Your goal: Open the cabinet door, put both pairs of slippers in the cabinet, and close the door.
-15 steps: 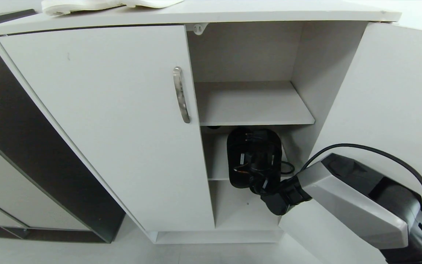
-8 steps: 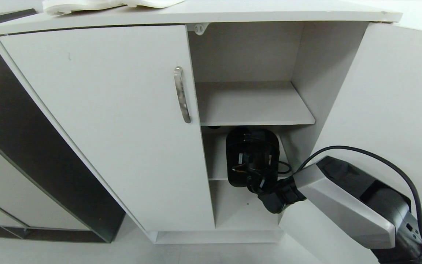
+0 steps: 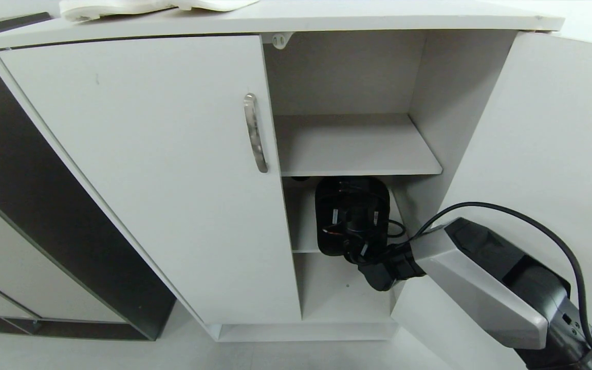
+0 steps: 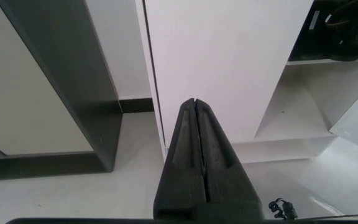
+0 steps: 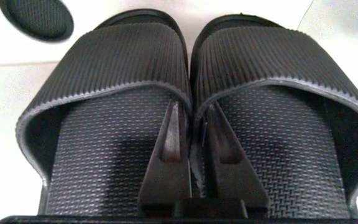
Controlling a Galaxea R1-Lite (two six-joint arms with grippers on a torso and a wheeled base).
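The left gripper (image 4: 194, 104) hangs low over the pale floor (image 4: 67, 196) in front of the cabinet (image 3: 327, 21), its 2 fingers pressed flat together and holding nothing. To the right, the right arm (image 3: 481, 282) angles in past the open door (image 3: 558, 128) and enters the cabinet's middle compartment, just under the upper shelf (image 3: 352, 146).

In the right wrist view, the right gripper (image 5: 193, 109) is drawn narrow, and its 2 fingers (image 5: 173, 134) pinch the touching inner edges of the pair of black slippers (image 5: 110, 81). The 2 ribbed slippers lie side by side, straps toward the back of the compartment, over a white surface. It cannot be told whether they rest on it or are held just above it. A dark oval shape (image 5: 36, 17) lies beyond them near the back, too little of it showing to identify.

The cabinet's left door (image 3: 121, 154) is shut, with its metal handle (image 3: 255, 132) upright along the inner edge. A dark panel (image 3: 34, 180) stands beside the cabinet on the left. On the cabinet top lies a white item (image 3: 121, 7), cut off by the frame.
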